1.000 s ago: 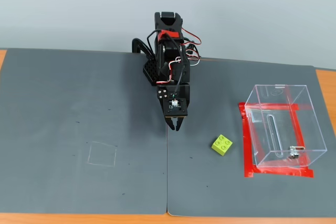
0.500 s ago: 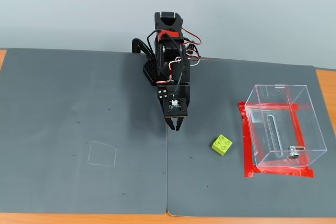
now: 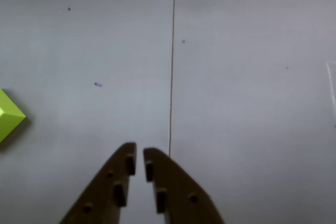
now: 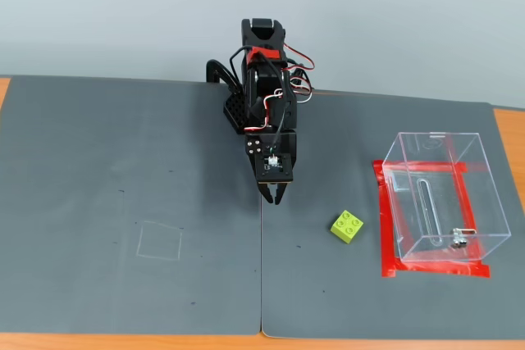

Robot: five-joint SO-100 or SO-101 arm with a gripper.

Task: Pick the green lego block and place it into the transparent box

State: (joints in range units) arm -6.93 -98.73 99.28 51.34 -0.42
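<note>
Gripper [image 4: 274, 197] hangs over the seam between two grey mats [image 4: 123, 202] on the bench, jaws nearly closed, a narrow slit between them, holding nothing. Green lego block [image 4: 348, 226] lies on the right-hand mat in the fixed view, studs up, clear of the gripper and just beside the transparent box [image 4: 443, 194], which stands within red tape [image 4: 385, 227]. In the wrist view the block shows at the left edge

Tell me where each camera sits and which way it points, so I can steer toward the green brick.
Wrist view: rides behind the gripper, looking down at the grey mat; both fingertips show, nearly closed.
Fixed view: high in front of the table, looking down and back at the arm, whose gripper points at the camera.
Shared: gripper, mat seam, green lego block, cut off at wrist view's left edge. Transparent box clear only in fixed.
</note>
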